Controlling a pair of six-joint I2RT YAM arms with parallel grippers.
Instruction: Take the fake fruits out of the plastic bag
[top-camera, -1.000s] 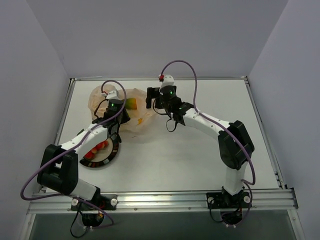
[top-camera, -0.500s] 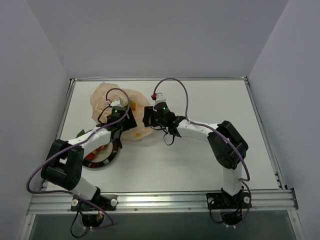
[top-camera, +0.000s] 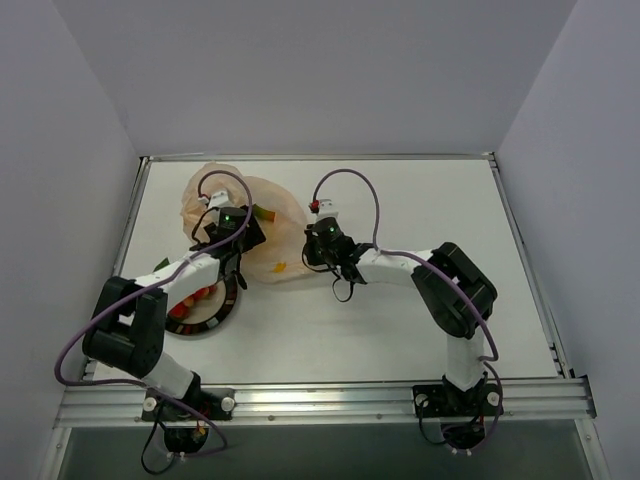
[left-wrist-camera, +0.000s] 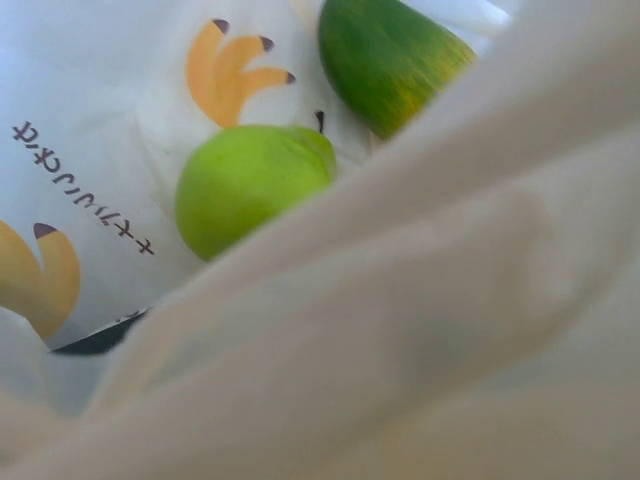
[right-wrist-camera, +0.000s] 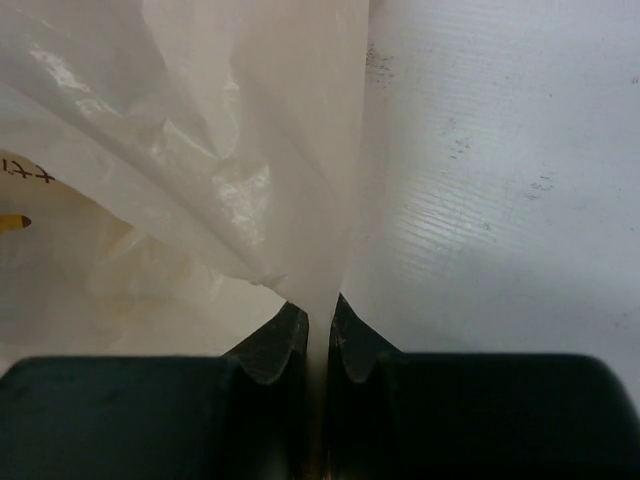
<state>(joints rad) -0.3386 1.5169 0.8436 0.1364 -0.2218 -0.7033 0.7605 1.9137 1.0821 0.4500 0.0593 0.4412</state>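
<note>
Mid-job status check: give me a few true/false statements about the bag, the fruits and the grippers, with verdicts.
1. The right gripper is shut on a fold of the plastic bag. True.
2. The pear lies on the plate. False: it is inside the bag, near the green mango-like fruit.
3. Some red pieces lie on the plate. True.
4. The plate sits on the robot's right. False: it is on the left.
</note>
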